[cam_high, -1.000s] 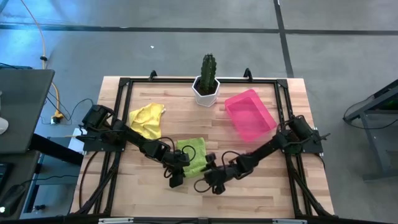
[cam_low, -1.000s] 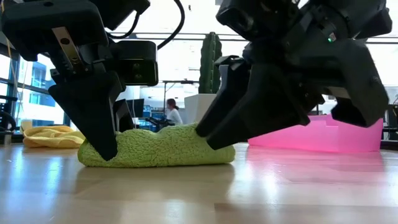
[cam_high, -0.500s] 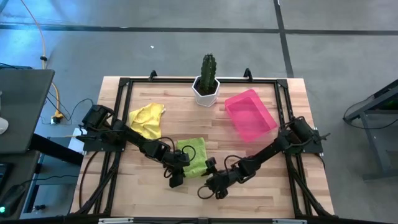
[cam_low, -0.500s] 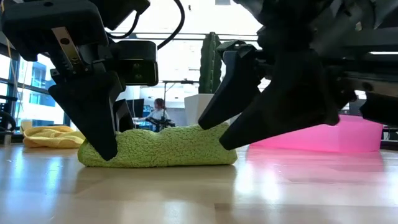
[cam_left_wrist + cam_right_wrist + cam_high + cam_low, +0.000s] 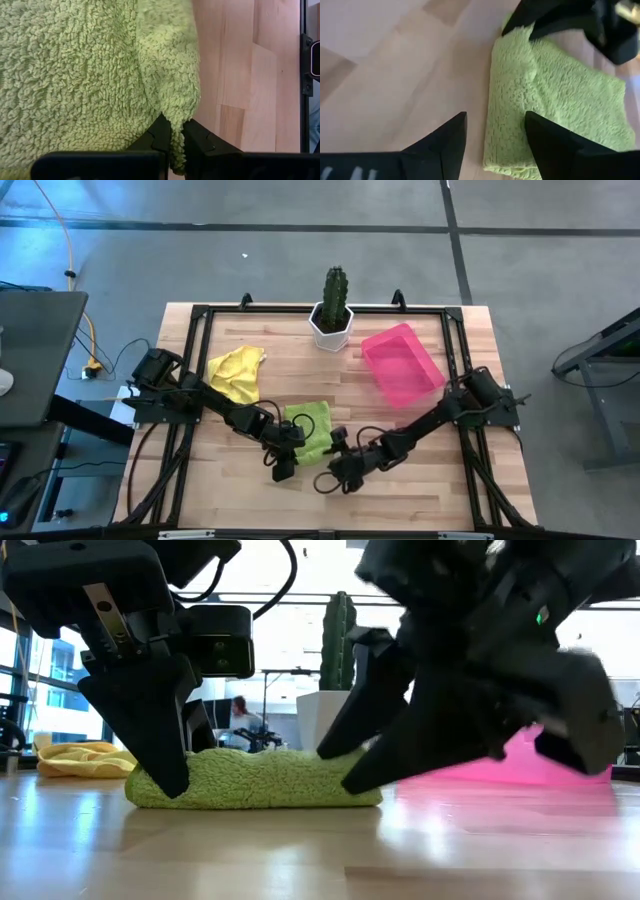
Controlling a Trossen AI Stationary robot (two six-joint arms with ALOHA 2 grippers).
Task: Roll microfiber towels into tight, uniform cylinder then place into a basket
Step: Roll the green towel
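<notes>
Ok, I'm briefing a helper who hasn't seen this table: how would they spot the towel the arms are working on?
Start at the white pot with the cactus at the table's far edge. Come straight toward the near edge to the lime green towel lying folded between both grippers. The left gripper pinches its edge; the other towel, yellow, lies crumpled and untouched.

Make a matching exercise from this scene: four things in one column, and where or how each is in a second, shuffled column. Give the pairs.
Things:
1. green towel
2. yellow towel
3. pink basket
4. right end effector

States:
A. open, just off the green towel's edge
B. empty, on the right arm's side
C. pinched at a corner by the left end effector
D. crumpled, on the left arm's side

Pairs: 1-C, 2-D, 3-B, 4-A
</notes>
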